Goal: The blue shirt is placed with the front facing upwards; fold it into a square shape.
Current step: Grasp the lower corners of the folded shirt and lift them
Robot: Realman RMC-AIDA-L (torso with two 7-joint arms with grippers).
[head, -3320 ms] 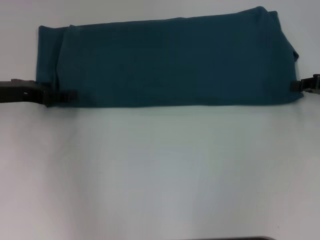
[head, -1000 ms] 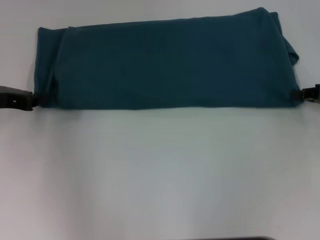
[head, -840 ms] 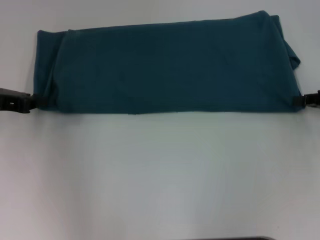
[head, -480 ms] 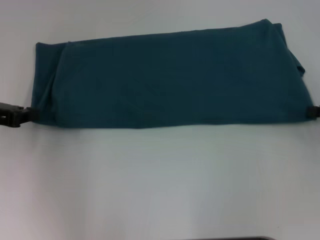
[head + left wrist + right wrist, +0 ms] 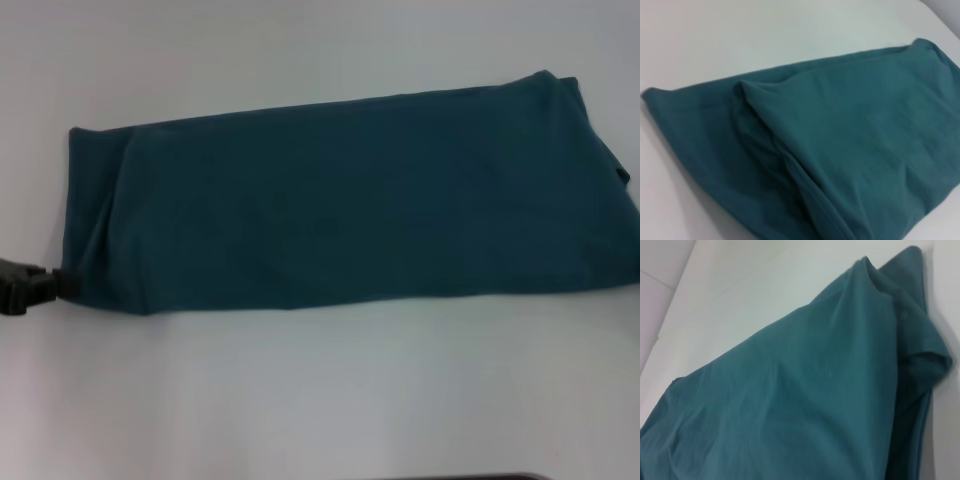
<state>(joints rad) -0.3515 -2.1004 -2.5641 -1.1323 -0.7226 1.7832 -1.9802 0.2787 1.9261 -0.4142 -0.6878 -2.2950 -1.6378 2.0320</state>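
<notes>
Shirt (image 5: 350, 200), soft teal cotton folded into a long band on smooth white tabletop (image 5: 320, 400), left claw (image 5: 55, 285) pinching its near corner.

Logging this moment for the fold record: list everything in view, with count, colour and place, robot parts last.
blue shirt: one, dark teal-blue, folded into a long band lying across the far half of the table, plain side up, no lettering showing.
table: one, white, under the shirt and bare toward the robot.
left gripper: one, black, at the shirt's near left corner, at the head view's left edge.
right gripper: none seen in any view.
</notes>
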